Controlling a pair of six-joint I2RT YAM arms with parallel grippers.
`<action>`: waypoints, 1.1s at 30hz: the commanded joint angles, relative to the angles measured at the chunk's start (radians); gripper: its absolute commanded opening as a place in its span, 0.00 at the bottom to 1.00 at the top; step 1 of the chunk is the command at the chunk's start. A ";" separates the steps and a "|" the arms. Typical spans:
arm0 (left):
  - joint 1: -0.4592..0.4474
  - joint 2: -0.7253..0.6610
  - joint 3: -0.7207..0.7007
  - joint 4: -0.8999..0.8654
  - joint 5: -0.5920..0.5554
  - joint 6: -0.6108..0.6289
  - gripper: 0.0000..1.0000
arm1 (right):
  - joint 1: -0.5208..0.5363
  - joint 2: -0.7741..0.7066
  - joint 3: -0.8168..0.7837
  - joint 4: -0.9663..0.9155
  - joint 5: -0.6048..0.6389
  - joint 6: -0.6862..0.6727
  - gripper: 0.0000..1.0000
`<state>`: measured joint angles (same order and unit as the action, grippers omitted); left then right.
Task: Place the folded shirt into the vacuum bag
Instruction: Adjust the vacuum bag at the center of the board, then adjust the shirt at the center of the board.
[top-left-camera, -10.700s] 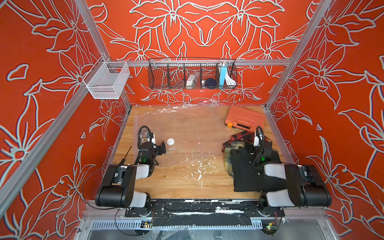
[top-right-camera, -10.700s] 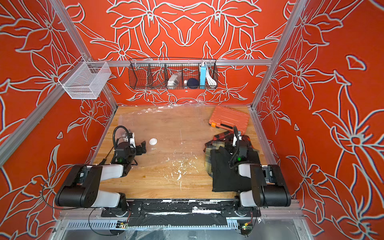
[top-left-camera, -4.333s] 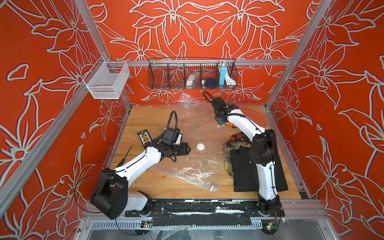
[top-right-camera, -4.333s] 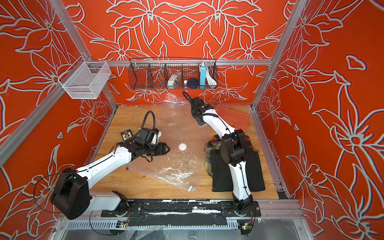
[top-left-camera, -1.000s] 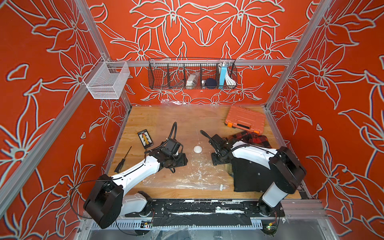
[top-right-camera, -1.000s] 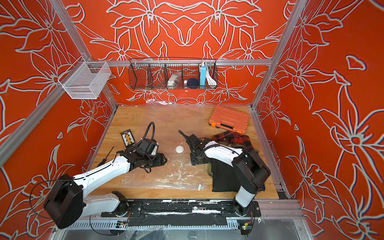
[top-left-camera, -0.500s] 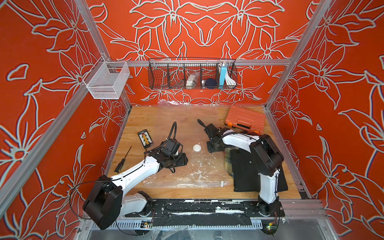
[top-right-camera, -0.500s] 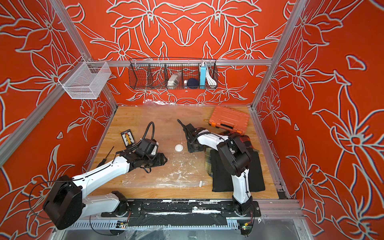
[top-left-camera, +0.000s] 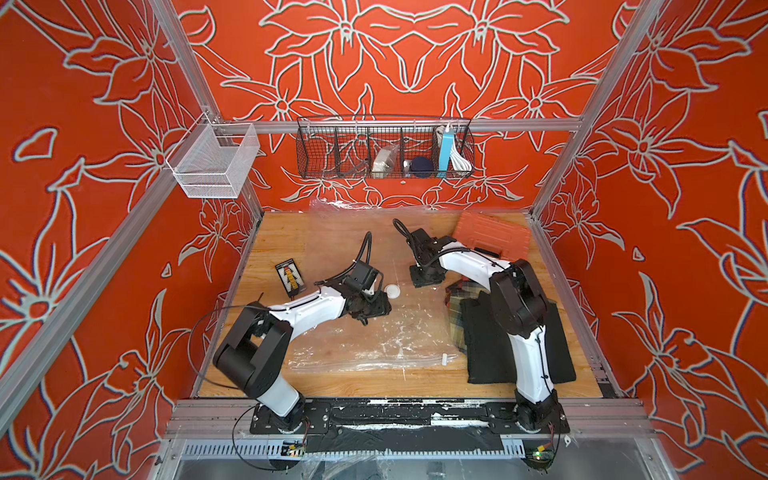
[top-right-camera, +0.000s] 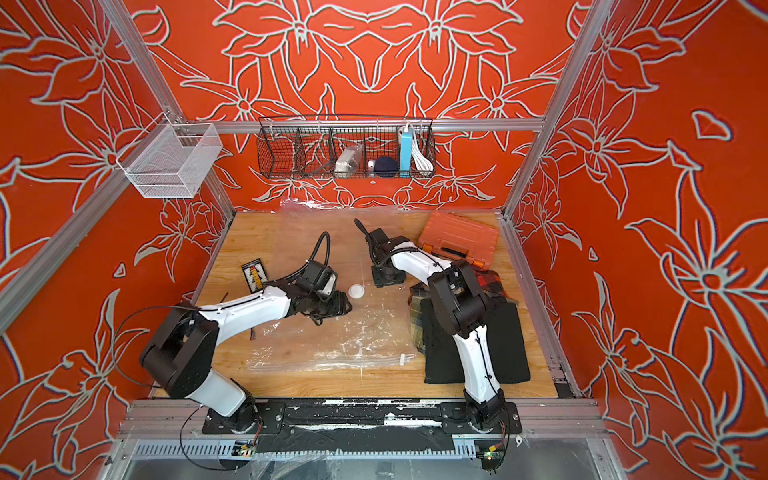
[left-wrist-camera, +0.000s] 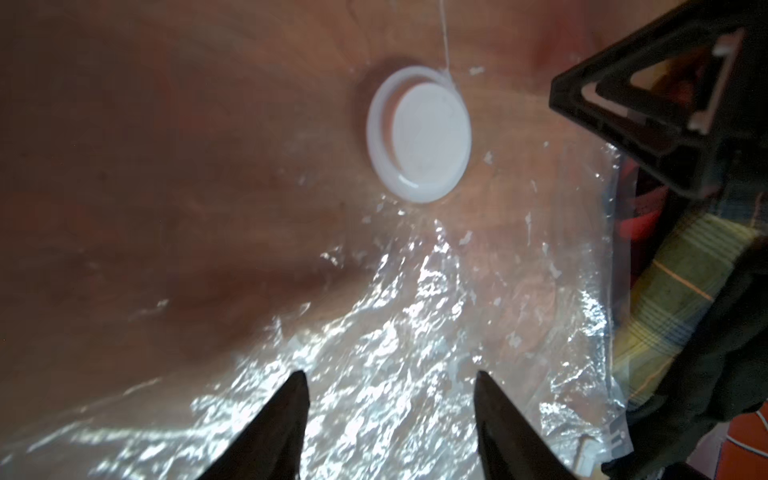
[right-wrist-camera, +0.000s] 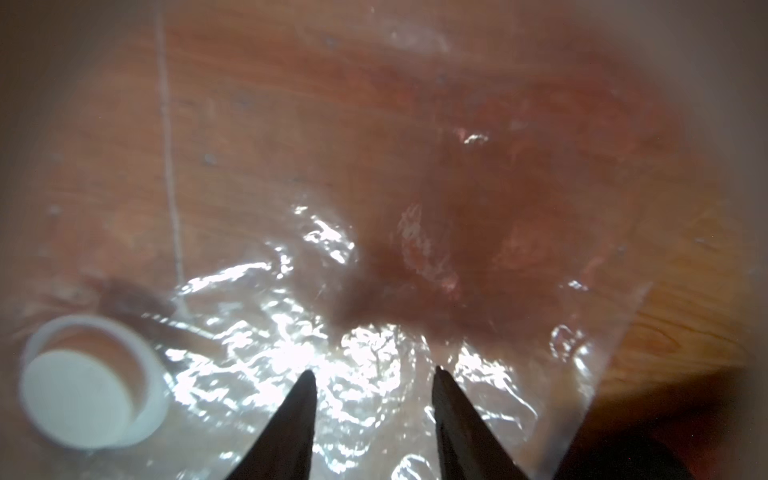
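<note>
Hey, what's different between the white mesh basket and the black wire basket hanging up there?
The white mesh basket is a short box with one compartment; the black wire basket is long and divided into several. The white one shows nothing inside; the black one holds things, among them a light blue box. Both are open-topped mesh, hung above the tabletop.

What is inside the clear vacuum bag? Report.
Nothing: the wooden table shows through the clear plastic vacuum bag. The folded green plaid shirt lies outside, beside it. The white left arm covers one patch.
</note>
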<state>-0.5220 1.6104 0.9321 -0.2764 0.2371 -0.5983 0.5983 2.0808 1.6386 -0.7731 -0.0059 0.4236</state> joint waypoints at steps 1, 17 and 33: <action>-0.007 0.056 0.051 0.050 0.053 0.009 0.62 | 0.000 -0.193 -0.048 -0.050 -0.026 0.002 0.51; 0.020 0.343 0.303 0.023 0.035 0.048 0.62 | 0.024 -0.848 -0.591 -0.423 0.223 0.338 0.82; -0.016 0.010 0.069 0.019 0.038 -0.022 0.63 | 0.019 -0.627 -0.646 -0.184 0.219 0.270 0.88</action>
<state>-0.5335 1.6581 1.0359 -0.2447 0.2897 -0.6056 0.6292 1.4261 0.9993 -0.9936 0.1825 0.6952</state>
